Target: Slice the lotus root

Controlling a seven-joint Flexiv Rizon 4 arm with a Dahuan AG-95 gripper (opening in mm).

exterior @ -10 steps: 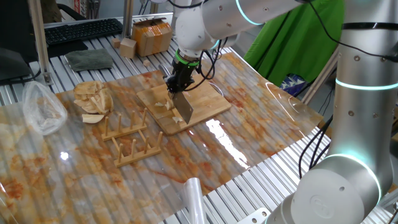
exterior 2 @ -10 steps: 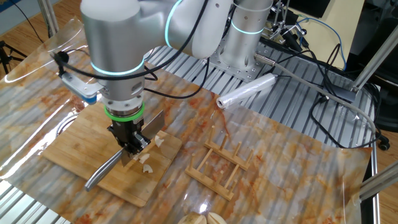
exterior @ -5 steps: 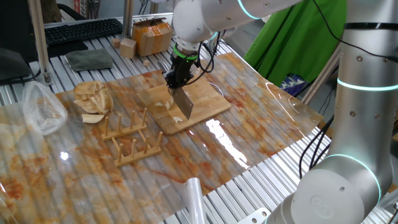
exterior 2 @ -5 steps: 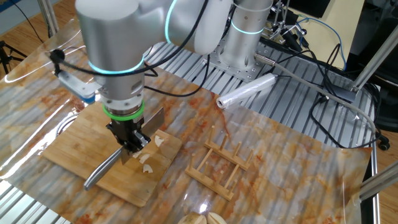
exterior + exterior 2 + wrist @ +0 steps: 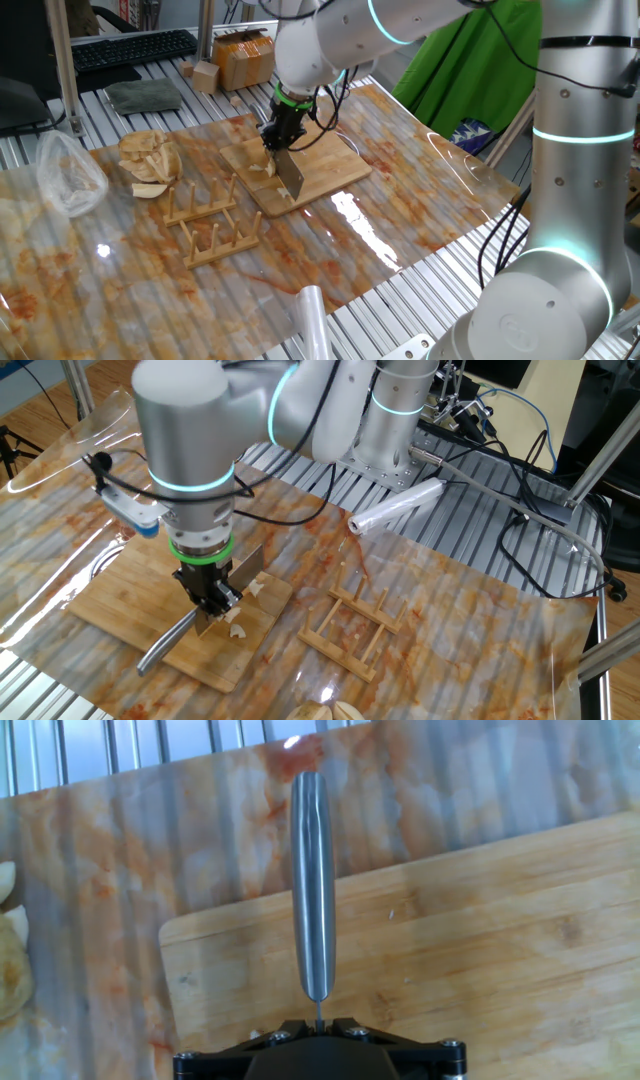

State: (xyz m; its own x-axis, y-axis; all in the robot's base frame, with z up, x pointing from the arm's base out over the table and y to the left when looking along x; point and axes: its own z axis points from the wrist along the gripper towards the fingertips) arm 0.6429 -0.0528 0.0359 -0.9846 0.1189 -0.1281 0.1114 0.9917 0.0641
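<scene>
Knife blade lowered again onto the bamboo board — another cut under way.
Your pincer stays clenched on the knife, now pressing beside the lotus root bits — slicing continues.

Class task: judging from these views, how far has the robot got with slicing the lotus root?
Done: several pale lotus root bits already lie cut on the board. In hand: the gripper is shut on the knife, blade down among the bits. Left: whether any uncut chunk remains under the blade cannot be told; the pieces look small.

Bright, even overhead light, sharp pictures, white glare on the plastic sheet.
</scene>
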